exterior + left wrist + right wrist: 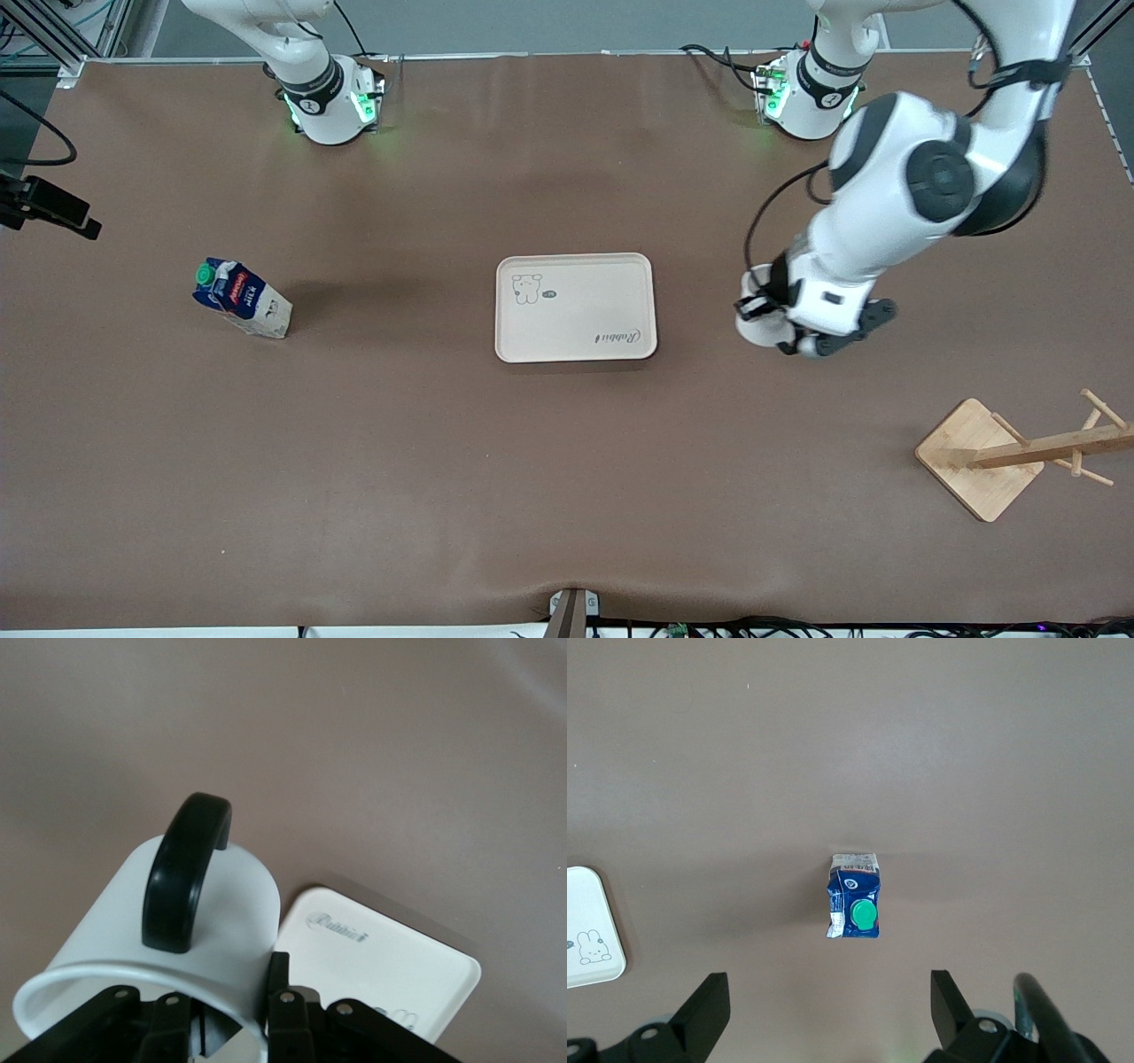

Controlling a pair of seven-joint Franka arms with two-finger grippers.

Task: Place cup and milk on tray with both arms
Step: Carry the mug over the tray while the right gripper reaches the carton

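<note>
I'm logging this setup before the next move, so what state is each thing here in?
cup: held in the left gripper, up in the air beside the tray.
milk: upright on the table, green cap on, untouched.
tray: flat on the table, nothing on it.
left gripper: shut on the cup's rim.
right gripper: open, high over the milk.
wooden rack: standing, nothing hung on it.

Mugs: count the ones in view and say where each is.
1. The cup is held by the left gripper, beside the tray toward the left arm's end. The wooden rack holds none.
</note>
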